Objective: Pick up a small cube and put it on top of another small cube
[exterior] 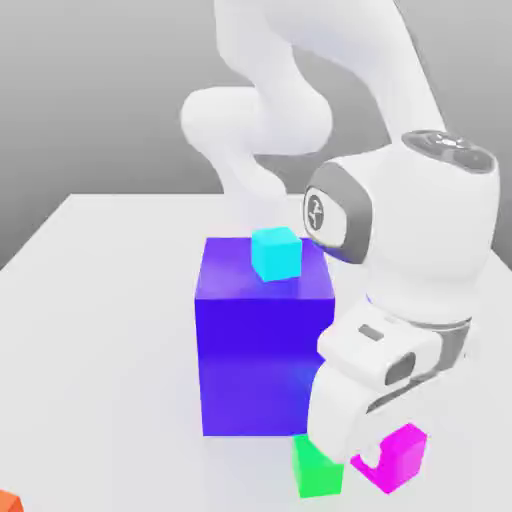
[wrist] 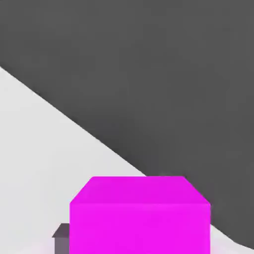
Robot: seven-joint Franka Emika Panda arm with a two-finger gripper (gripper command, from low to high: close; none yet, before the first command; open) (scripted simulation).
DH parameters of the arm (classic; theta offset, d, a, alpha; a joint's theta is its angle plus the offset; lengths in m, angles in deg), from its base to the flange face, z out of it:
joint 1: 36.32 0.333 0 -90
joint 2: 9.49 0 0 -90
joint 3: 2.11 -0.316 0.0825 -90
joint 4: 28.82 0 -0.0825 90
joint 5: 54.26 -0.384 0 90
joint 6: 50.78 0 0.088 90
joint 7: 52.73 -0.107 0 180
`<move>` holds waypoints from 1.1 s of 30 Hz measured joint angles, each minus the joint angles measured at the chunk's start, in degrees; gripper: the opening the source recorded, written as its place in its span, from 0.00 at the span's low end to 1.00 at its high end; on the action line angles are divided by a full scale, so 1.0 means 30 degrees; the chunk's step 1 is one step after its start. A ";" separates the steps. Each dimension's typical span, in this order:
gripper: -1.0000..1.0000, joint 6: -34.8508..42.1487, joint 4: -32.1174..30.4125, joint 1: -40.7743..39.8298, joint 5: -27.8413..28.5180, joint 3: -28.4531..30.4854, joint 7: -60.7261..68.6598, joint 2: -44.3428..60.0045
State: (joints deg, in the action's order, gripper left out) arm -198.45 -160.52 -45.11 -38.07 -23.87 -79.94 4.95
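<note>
The small cube (exterior: 403, 457) (wrist: 140, 218), bright magenta, is at the near edge of the table, at the exterior view's right. My gripper (exterior: 374, 458) comes down over it from above and is shut on it; one grey fingertip (wrist: 61, 235) shows against the cube's side in the hand view. Whether the cube rests on the table or hangs just above it I cannot tell. The other small cube (exterior: 317, 470), bright green, sits on the table right beside it, toward the exterior view's left, partly hidden behind my hand.
A big blue-violet cube (exterior: 262, 340) stands just behind the green one, with a cyan small cube (exterior: 275, 253) on its top. An orange-red cube (exterior: 8, 503) peeks in at the near left corner. The white table (exterior: 100, 300) stretches to the left.
</note>
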 joint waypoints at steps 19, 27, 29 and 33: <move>0.00 -0.0477 -0.1851 -0.3639 -0.1143 -0.1761 1.6353 -0.1587; 0.00 -0.0705 -0.2640 -0.5039 -0.1991 -0.2399 2.3514 -0.2209; 0.00 -0.0768 -0.2838 -0.5411 -0.2208 -0.2581 2.5312 -0.2356; 0.00 -0.0875 -0.3229 -0.6051 -0.2747 -0.2846 2.8979 -0.2648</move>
State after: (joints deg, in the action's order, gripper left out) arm -201.08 -170.20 -63.26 -46.32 -32.41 6.99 -2.99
